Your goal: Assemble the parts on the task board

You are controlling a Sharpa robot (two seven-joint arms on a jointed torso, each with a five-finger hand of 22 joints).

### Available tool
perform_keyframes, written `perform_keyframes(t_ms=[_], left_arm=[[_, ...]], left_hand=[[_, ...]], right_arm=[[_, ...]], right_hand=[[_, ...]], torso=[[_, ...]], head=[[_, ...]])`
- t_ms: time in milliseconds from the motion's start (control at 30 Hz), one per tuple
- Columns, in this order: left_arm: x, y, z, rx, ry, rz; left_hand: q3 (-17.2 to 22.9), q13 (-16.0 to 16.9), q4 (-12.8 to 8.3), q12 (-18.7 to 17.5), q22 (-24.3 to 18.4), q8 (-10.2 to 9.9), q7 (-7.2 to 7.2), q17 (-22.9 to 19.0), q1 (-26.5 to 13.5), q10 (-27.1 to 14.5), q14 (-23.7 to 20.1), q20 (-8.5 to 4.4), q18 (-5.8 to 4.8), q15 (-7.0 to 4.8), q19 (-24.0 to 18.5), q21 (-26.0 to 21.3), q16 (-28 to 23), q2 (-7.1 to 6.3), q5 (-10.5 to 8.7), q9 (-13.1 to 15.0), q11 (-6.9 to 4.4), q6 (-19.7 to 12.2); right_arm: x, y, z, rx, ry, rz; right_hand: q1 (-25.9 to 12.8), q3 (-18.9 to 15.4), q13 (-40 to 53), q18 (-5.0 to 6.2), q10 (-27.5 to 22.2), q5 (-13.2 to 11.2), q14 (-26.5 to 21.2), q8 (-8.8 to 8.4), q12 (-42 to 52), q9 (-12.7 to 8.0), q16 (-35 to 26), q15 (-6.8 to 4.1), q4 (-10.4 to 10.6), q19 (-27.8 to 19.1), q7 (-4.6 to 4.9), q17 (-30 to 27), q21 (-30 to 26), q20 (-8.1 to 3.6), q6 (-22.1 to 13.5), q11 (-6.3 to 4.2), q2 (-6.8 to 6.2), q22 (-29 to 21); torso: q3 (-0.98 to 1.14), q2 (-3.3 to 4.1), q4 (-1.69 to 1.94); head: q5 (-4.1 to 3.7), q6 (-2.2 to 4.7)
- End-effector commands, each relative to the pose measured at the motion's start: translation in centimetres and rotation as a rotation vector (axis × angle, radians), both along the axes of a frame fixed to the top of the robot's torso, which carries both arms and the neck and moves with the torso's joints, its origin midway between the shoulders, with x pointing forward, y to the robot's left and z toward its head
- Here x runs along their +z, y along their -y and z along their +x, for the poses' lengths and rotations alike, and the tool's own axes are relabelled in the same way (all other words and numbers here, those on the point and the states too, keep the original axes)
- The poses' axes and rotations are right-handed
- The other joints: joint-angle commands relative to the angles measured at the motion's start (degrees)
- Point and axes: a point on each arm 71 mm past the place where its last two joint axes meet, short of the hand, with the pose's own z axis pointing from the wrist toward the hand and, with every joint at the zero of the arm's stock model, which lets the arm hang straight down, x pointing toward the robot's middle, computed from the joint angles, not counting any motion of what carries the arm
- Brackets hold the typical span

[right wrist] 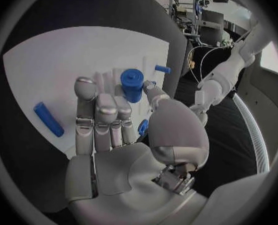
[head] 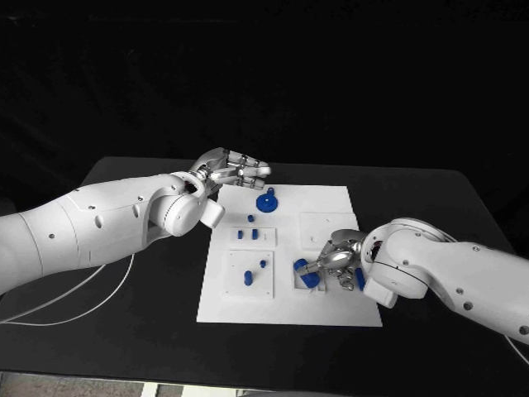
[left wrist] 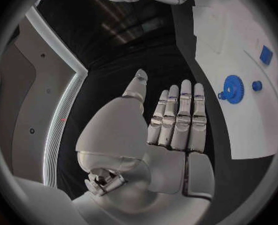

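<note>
The white task board (head: 336, 207) lies mid-table. A blue gear (head: 267, 201) sits near its far left corner, with small blue parts (head: 243, 235) in the recesses below it. My left hand (head: 231, 169) hovers just beyond that corner with its fingers straight and nothing in it; the gear (left wrist: 233, 89) lies beside its fingers (left wrist: 179, 115). My right hand (head: 340, 263) is over the board's near right part. Its thumb and a finger pinch a blue cylinder (right wrist: 132, 84). A blue peg (right wrist: 48, 119) lies on the board beside that hand (right wrist: 114, 130).
More small blue pieces (head: 248, 279) stand in a recess at the board's near left. Another blue peg (right wrist: 163, 69) lies farther along the board. White cables (head: 62, 306) trail over the black table (head: 134, 248) on the left.
</note>
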Motion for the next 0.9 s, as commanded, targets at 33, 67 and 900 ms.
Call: perform_keyframes(t_ms=[33, 67, 900], left_arm=[[0.08, 0.16, -0.02, -0.006, 0.004, -0.001], [0.08, 0.15, -0.02, -0.006, 0.004, -0.001], [0.05, -0.01, -0.04, -0.003, -0.001, 0.002]], left_hand=[[-0.17, 0.06, -0.25, -0.26, -0.05, 0.02, -0.12, 0.08, -0.16, -0.32, -0.34, 0.27, -0.37, -0.09, 0.26, 0.27, -0.24, 0.58, 0.30, 0.04, 0.03, -0.44], [-0.16, 0.06, -0.23, -0.26, -0.05, 0.02, -0.11, 0.09, -0.15, -0.34, -0.33, 0.27, -0.36, -0.09, 0.27, 0.28, -0.24, 0.56, 0.29, 0.04, 0.03, -0.46], [-0.07, 0.06, 0.04, -0.26, -0.10, 0.02, -0.06, 0.13, -0.26, -0.54, -0.34, 0.30, -0.31, -0.07, 0.29, 0.33, -0.24, 0.42, 0.28, 0.04, 0.10, -0.65]], right_arm=[[-0.81, 0.33, -0.23, 0.000, -0.014, -0.085], [-0.81, 0.30, -0.25, 0.002, -0.013, -0.086], [-0.43, 0.30, -1.06, 0.040, -0.017, -0.050]], right_hand=[[-1.42, 0.14, -0.11, 0.29, -0.22, -2.56, 0.07, -0.20, -0.25, -0.04, -0.33, -0.33, 1.54, 2.62, 0.14, -0.11, -0.36, 0.05, -0.27, 0.16, 0.22, -0.05], [-1.68, 0.92, -0.16, 0.29, -0.25, -5.04, 0.07, -0.21, -0.31, -0.03, -0.37, -0.35, 2.19, 2.64, 0.14, -0.12, -0.33, 0.04, -0.29, 0.14, -0.08, -0.04], [-1.07, -3.18, -0.18, -0.07, -0.13, -11.13, 0.20, -0.11, -1.23, 0.04, -1.19, -0.61, 13.24, 2.67, -0.04, 0.63, -0.96, -0.37, 0.02, 0.03, -4.52, -0.06]], torso=[[0.01, -0.02, 0.02], [0.01, -0.02, 0.02], [0.10, 0.00, -0.03]], head=[[-0.08, -0.06], [-0.08, -0.06], [0.22, -0.41]])
